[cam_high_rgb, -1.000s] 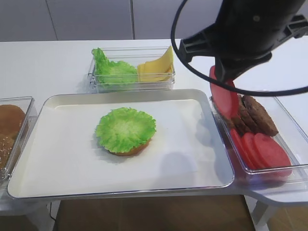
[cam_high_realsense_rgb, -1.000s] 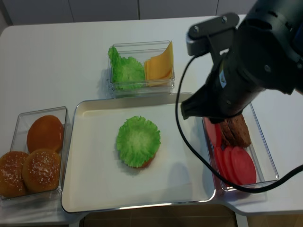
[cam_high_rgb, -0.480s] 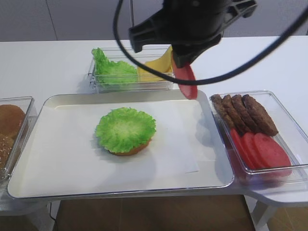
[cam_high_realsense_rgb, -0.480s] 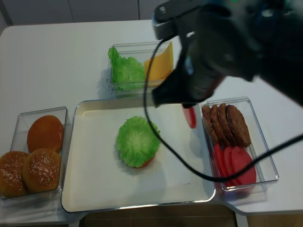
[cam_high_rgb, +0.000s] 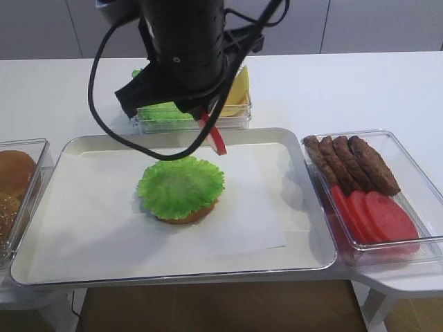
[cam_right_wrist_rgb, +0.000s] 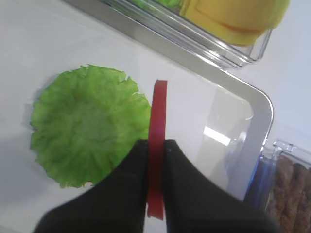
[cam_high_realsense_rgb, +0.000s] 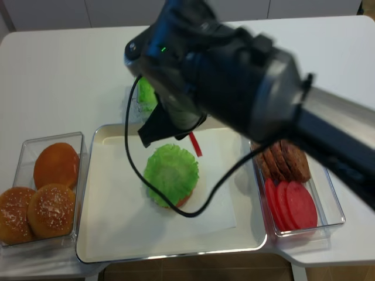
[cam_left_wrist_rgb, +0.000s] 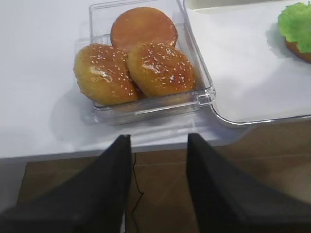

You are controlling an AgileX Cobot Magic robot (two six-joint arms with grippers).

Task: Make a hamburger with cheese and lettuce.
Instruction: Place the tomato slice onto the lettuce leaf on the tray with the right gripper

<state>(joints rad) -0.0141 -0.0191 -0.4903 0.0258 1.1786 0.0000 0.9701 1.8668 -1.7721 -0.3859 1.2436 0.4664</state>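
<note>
The hamburger (cam_high_rgb: 180, 187), a bun half under a ruffled green leaf, lies mid-tray; it also shows in the realsense view (cam_high_realsense_rgb: 171, 174), the right wrist view (cam_right_wrist_rgb: 87, 131) and the left wrist view (cam_left_wrist_rgb: 296, 29). My right gripper (cam_right_wrist_rgb: 156, 145) is shut on a round red slice (cam_right_wrist_rgb: 158, 111), held edge-on just above the leaf's right rim (cam_high_rgb: 214, 137). Cheese slices (cam_high_rgb: 239, 90) and spare lettuce (cam_high_rgb: 156, 111) sit in the clear back box; the arm hides part of them. My left gripper (cam_left_wrist_rgb: 158, 145) is open and empty, off the table's front edge near the buns.
The metal tray (cam_high_rgb: 291, 249) is lined with white paper. A clear box of brown buns (cam_left_wrist_rgb: 141, 58) stands left of it. A clear box (cam_high_rgb: 415, 207) at the right holds dark patties (cam_high_rgb: 353, 162) and red slices (cam_high_rgb: 377, 214).
My right arm has swung left from the right-hand box, carrying the red slice, to above the tray beside the leaf-topped bun.
</note>
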